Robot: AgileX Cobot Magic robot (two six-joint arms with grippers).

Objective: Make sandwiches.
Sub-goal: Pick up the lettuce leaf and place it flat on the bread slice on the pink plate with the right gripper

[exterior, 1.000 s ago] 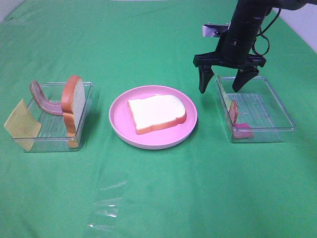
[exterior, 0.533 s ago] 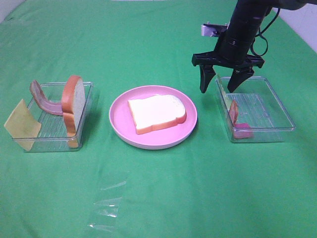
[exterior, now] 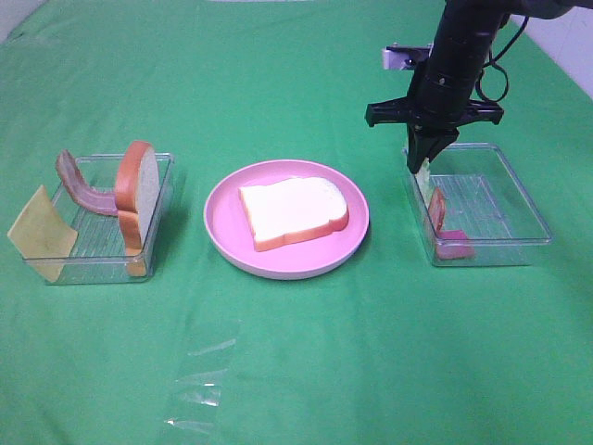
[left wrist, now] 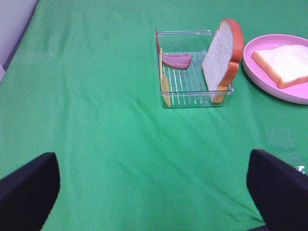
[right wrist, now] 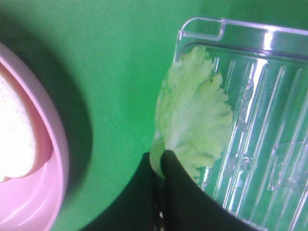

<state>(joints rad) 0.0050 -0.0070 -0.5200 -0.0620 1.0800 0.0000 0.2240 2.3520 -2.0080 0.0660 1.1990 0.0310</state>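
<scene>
Presently listed, on a matt green cloth (exterior: 296,371):

1. Round pink plate (exterior: 215,213), smooth with a raised rim, at centre. One bread slice (exterior: 295,211) lies flat on it, with a white face and orange-brown crust.
2. Left tray (exterior: 93,271), clear ribbed plastic, rectangular. A second bread slice (exterior: 136,190) stands on edge at its plate-side wall. A curled reddish-brown bacon strip (exterior: 79,190) and a yellow cheese square (exterior: 39,232) lean at the far end.
3. Right tray (exterior: 505,209), the same make. It holds a pale green, frilled lettuce leaf (right wrist: 192,120) against the plate-side wall. A reddish strip (exterior: 437,213) stands by a flat pink piece (exterior: 454,247).
4. Right gripper (exterior: 424,162), black, jaws pinched together on the lettuce leaf's top edge.
5. Left gripper (left wrist: 151,159), jaws spread wide and holding nothing, over bare cloth well short of the left tray.
6. Crinkled clear film (exterior: 199,380), lying flat on the near cloth.

Open cloth separates the plate from both trays.
</scene>
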